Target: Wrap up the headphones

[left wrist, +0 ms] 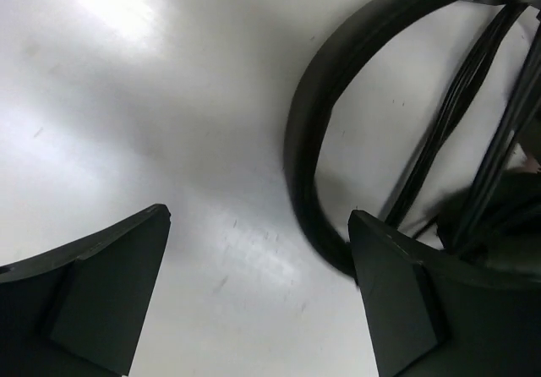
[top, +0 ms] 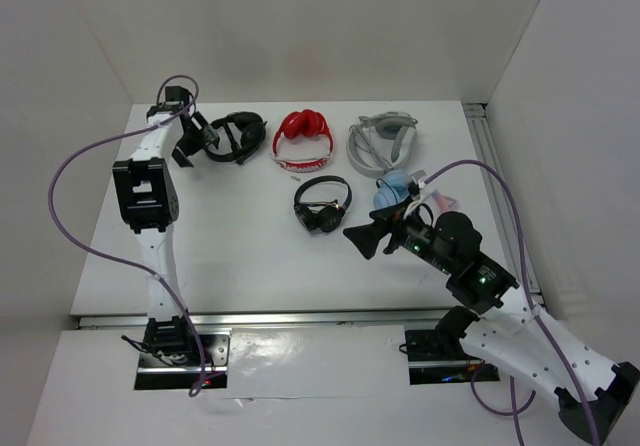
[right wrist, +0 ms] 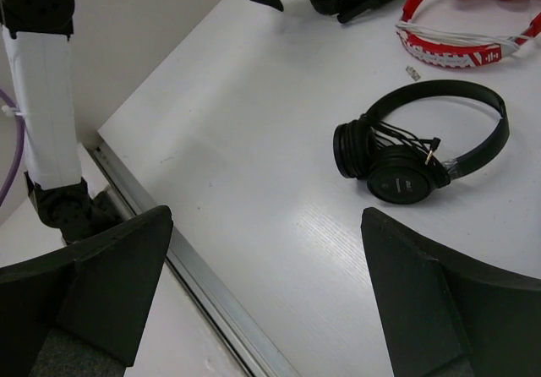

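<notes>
Headphones [top: 238, 134], large and all black, lie on the table [top: 250, 266] toward 11 o'clock in the top view, at the left end of a row of headsets along the far edge. The left end effector [top: 195, 141] sits just beside them at their 9 o'clock, jaws spread wide with nothing between them; I cannot tell whether a finger touches the headset. In the left wrist view the headband [left wrist: 306, 123] arcs in from 1 o'clock down beside the right finger, and strands of thin black cable [left wrist: 461, 98] run inside that arc.

The right end effector [top: 366, 234] hovers over the table toward 4 o'clock of the scene, jaws wide and empty. A small black on-ear pair [top: 322, 206] lies near it at its 10 o'clock. At 3 o'clock of the headphones sits a red pair [top: 303, 136], then a white pair [top: 385, 138] further along
</notes>
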You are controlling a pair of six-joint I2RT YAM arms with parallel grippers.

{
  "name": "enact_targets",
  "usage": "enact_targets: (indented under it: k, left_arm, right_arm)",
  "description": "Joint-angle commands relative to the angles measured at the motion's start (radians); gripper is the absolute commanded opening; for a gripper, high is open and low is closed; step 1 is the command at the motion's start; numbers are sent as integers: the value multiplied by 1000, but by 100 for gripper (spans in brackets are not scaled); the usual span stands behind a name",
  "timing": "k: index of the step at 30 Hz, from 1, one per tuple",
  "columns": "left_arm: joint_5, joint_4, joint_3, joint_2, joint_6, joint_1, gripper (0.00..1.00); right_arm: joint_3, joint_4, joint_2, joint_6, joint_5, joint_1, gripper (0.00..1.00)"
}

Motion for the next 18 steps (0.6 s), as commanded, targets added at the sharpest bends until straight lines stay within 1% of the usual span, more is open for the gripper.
enact_targets:
  k: [1, 2, 3, 4, 5, 6, 7, 9, 10, 13, 14, 15, 17, 18]
  left_arm:
    - [-109, -28, -44, -215, -79, 4, 100]
    - [-141, -38, -65, -258, -96, -9, 100]
    - [-173, -38, -90, -355, -110, -9, 100]
    - [-227, -38, -160, -411, -134, -21, 100]
    - [-242, -23, -201, -469, -134, -32, 100]
    - [-243, -4, -238, -526, -134, -32, 100]
    - [-206, 5, -272, -634, -134, -32, 100]
    - [-166, 17, -360, -744, -111, -32, 100]
    - [-113, 28, -389, -857, -95, -44, 100]
    - [-46, 56, -527, -1043, 7, -65, 100]
    - [8, 56, -609, -1107, 46, -65, 100]
    - [50, 56, -658, -1241, 67, -65, 100]
    - [113, 56, -752, -1376, 103, -76, 100]
    - [147, 39, -838, -1442, 117, -85, 100]
  right_arm:
    - [16, -8, -28, 8, 7, 8, 100]
    - [33, -30, -28, 8, 30, 8, 100]
    - [47, -52, -13, 8, 106, 8, 100]
    - [68, -83, 4, 19, 154, 8, 100]
    - [126, -163, 51, 28, 197, 8, 100]
    - [160, -207, 78, 28, 237, 8, 100]
    - [192, -244, 104, 28, 304, 8, 100]
    - [282, -334, 156, 19, 345, 17, 100]
    - [309, -354, 165, 7, 354, 17, 100]
    - [387, -411, 153, -4, 376, 17, 100]
    - [407, -425, 153, -13, 388, 17, 100]
    - [429, -445, 141, -24, 388, 17, 100]
    - [493, -508, 132, -24, 388, 17, 100]
    - [511, -524, 119, -24, 379, 26, 100]
